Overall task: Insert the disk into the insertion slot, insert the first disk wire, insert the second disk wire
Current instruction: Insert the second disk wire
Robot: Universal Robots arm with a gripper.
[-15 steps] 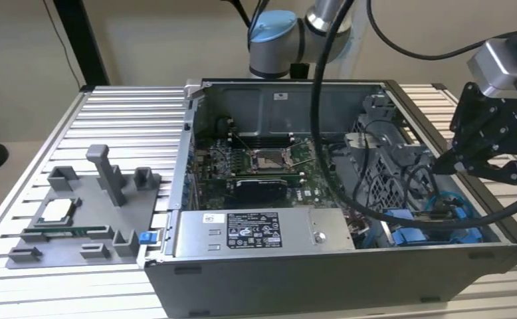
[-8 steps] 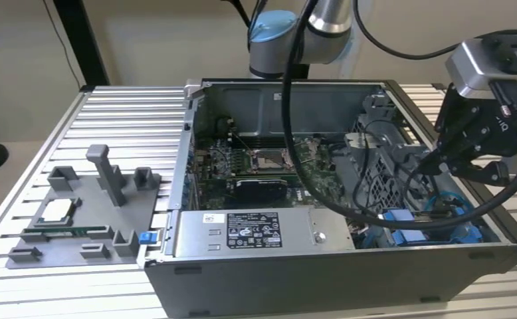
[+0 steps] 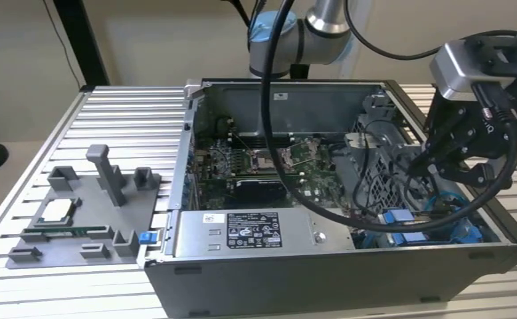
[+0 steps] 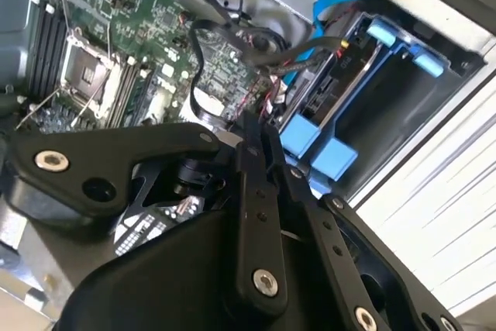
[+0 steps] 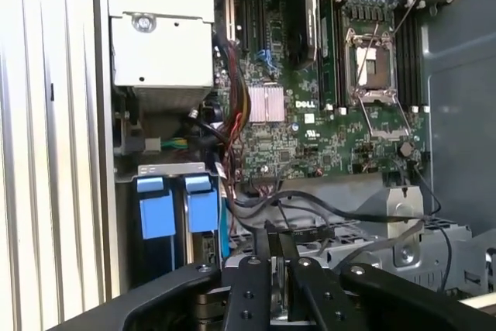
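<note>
The room is evenly and softly lit, with no hard shadows on the ribbed metal table [image 3: 107,106]. Inside the open computer case [image 3: 329,266] it is dimmer, the circuit board [image 3: 258,166] sitting in shade. In the first wrist view the table slats [image 5: 46,153] glare nearly white (washed out along that side). In both wrist views the black gripper [image 5: 277,257] closest to the lens looks soft, while the circuit board stays crisp.

A ribbed aluminium table [image 3: 125,106] carries everything. On it, toward the exterior view's left, lies a grey fixture tray [image 3: 81,219] with upright posts. Beside that, toward the right, stands an open computer case [image 3: 329,266] with its board exposed.
</note>
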